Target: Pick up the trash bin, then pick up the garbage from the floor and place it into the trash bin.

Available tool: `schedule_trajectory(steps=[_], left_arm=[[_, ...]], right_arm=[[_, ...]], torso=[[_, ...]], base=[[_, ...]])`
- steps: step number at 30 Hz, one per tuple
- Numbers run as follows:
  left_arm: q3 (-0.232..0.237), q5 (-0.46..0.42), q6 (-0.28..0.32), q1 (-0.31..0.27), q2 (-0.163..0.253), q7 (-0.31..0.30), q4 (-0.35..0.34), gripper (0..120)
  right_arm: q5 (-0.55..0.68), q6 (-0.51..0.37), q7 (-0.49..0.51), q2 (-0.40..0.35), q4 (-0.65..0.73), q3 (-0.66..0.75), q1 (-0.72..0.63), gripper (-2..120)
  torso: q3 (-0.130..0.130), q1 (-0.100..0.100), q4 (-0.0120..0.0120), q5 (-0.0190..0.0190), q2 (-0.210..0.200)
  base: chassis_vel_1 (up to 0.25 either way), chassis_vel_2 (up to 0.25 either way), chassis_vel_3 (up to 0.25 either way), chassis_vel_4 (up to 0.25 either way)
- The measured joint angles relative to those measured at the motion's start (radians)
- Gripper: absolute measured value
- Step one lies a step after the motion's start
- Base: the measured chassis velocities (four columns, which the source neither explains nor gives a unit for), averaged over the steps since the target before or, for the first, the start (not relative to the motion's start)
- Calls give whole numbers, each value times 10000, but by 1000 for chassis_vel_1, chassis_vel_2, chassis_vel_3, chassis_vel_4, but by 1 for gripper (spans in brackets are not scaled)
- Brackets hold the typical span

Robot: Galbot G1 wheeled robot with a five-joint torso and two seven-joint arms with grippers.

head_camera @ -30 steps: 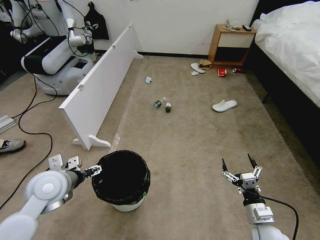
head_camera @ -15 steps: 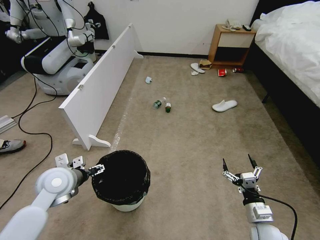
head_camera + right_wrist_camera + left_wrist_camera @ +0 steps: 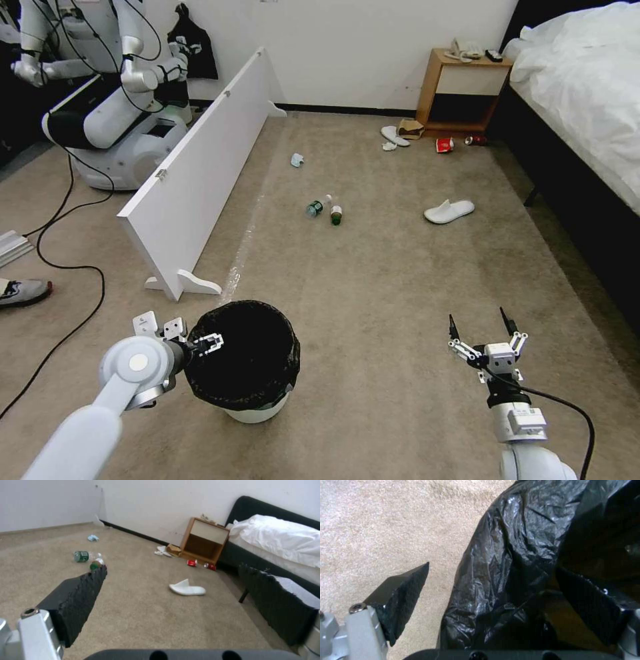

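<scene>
Your trash bin (image 3: 243,363) stands upright on the carpet, well short of the garbage: a slipper (image 3: 449,211), then two bottles (image 3: 325,209), all lying beyond the trash bin toward the far wall. Your left gripper (image 3: 208,344) sits at the trash bin's near-left rim with its fingers (image 3: 400,600) released, one outside the black liner, one inside. Seat them deep over the rim before closing, so you grip plastic wall, not only bag. Your right gripper (image 3: 485,331) waits spread, well to the trash bin's right.
</scene>
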Motion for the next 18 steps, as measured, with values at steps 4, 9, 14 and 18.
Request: schedule_trajectory(steps=[4,9,14,18], left_arm=[[-2,18,-3,-12,-42,1,58,100],[-3,38,-7,-17,-106,2,127,98],[0,82,-13,-37,-174,36,299,97],[8,91,-14,-50,-186,86,365,86]], right_arm=[[12,0,3,0,-26,17,15,100],[20,2,9,0,-51,20,35,100],[32,11,34,0,-68,29,51,100],[39,15,51,0,-68,44,51,100]], torso=[[-1,0,0,3,1],[-2,0,1,4,2],[-4,0,-1,7,4],[-4,0,0,6,5]], base=[[0,0,0,0],[0,0,0,0],[0,0,0,0],[0,0,0,0]])
